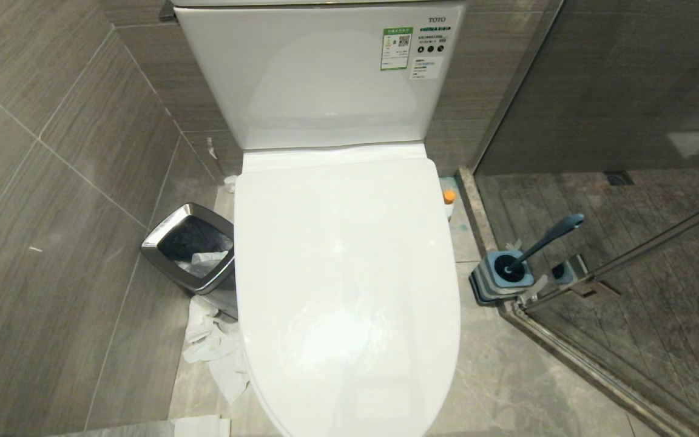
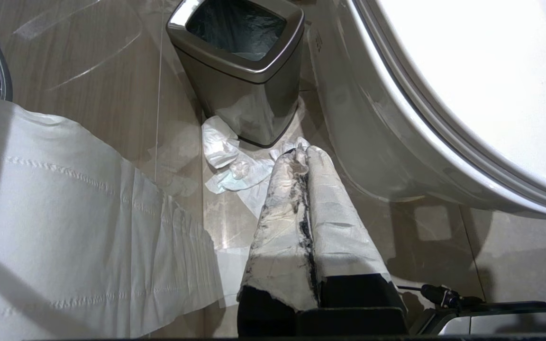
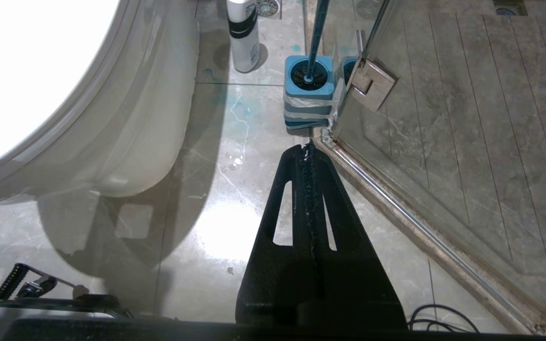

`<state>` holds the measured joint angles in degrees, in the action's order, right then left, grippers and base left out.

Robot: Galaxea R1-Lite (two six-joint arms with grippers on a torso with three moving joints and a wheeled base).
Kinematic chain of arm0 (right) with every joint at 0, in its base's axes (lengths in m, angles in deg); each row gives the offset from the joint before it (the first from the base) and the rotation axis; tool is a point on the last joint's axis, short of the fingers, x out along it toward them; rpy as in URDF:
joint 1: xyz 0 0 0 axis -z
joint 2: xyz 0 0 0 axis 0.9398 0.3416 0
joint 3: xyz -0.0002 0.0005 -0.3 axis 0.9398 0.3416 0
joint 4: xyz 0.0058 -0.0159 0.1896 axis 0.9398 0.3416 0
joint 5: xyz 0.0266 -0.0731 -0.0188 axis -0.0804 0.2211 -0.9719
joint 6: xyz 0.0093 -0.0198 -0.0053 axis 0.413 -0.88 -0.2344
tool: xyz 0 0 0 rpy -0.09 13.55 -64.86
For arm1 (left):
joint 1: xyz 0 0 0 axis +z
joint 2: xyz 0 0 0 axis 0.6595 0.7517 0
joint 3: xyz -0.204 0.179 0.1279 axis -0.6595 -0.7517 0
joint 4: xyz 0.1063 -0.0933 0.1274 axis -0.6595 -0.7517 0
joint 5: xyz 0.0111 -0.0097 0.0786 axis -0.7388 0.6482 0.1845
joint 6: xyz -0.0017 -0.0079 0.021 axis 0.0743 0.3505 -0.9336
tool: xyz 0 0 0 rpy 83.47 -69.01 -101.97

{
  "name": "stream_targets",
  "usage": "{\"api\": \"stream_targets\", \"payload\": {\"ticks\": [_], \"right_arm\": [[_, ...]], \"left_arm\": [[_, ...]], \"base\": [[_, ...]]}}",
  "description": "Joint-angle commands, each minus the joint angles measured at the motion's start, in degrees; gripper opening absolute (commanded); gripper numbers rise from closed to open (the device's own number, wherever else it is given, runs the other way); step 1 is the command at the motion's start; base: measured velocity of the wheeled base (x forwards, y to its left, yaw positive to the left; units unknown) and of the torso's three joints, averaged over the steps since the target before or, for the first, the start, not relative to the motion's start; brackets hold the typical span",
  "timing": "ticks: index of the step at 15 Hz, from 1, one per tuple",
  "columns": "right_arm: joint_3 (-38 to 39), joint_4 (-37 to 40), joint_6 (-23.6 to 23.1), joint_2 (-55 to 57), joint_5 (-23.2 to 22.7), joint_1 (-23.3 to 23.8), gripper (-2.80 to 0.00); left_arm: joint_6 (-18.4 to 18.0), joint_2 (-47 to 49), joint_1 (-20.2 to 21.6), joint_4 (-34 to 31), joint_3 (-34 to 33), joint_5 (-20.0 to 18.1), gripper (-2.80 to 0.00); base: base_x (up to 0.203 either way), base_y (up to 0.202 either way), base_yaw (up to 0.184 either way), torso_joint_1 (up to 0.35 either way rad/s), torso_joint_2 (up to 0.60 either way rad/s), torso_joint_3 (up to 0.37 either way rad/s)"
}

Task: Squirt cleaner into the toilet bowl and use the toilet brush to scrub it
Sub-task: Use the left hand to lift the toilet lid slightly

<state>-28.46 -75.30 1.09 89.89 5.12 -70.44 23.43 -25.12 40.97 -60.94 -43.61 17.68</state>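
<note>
Left wrist view shows the left gripper point(image 2: 307, 151) with its paper-wrapped fingers point(image 2: 287, 199) pressed together, holding nothing, hanging low over the floor beside the toilet bowl point(image 2: 372, 142). Just past its tips, crumpled tissue point(image 2: 235, 166) lies on the tiles against the foot of a steel-rimmed waste bin point(image 2: 240, 71), which stands close beside the bowl. A broad sheet of toilet paper point(image 2: 64, 213) hangs further from the bowl than the gripper.

On the bowl's other side, the right gripper point(image 3: 309, 148) is likewise closed and empty, its black fingers point(image 3: 296, 199) meeting in a point low above the floor. Beyond its tips stands the toilet brush point(image 3: 318, 28), upright in its square blue-and-grey striped base point(image 3: 308, 94), which sits against the hinge point(image 3: 372, 83) of the glass shower door point(image 3: 443, 142). The cleaner point(image 3: 243, 38), a white bottle, stands on the floor between that base and the bowl.

From the head view neither arm is visible. The toilet lid point(image 1: 343, 273) is down over the bowl, the cleaner's orange cap point(image 1: 449, 196) peeks out beside the lid's rear right edge, and bluish smears point(image 1: 462, 227) mark the floor near it.
</note>
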Motion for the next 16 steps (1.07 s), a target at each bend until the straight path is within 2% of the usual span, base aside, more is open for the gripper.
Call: {"api": "stream_targets", "payload": {"ticks": [1,10,12,14,16], "right_arm": [[0.0,0.0,0.0,0.0,0.0,0.0,-2.80],[0.0,0.0,0.0,0.0,0.0,0.0,-2.80],[0.0,0.0,0.0,0.0,0.0,0.0,-2.80],[0.0,0.0,0.0,0.0,0.0,0.0,-2.80],[0.0,0.0,0.0,0.0,0.0,0.0,-2.80]], "left_arm": [[0.0,0.0,0.0,0.0,0.0,0.0,-2.80],[-0.3,0.0,0.0,-0.2,0.1,0.0,-2.80],[-1.4,0.0,0.1,-1.2,0.3,-0.1,-2.80],[-5.9,0.0,0.0,-0.5,0.5,-0.7,-2.80],[-11.9,0.0,0.1,0.3,4.7,-3.9,-2.80]], "base": [[0.000,0.000,0.000,0.000,0.00,0.000],[0.000,0.000,0.000,0.000,0.00,0.000],[0.000,0.000,0.000,0.000,0.00,0.000],[0.000,0.000,0.000,0.000,0.00,0.000],[0.000,0.000,0.000,0.000,0.00,0.000]]}}
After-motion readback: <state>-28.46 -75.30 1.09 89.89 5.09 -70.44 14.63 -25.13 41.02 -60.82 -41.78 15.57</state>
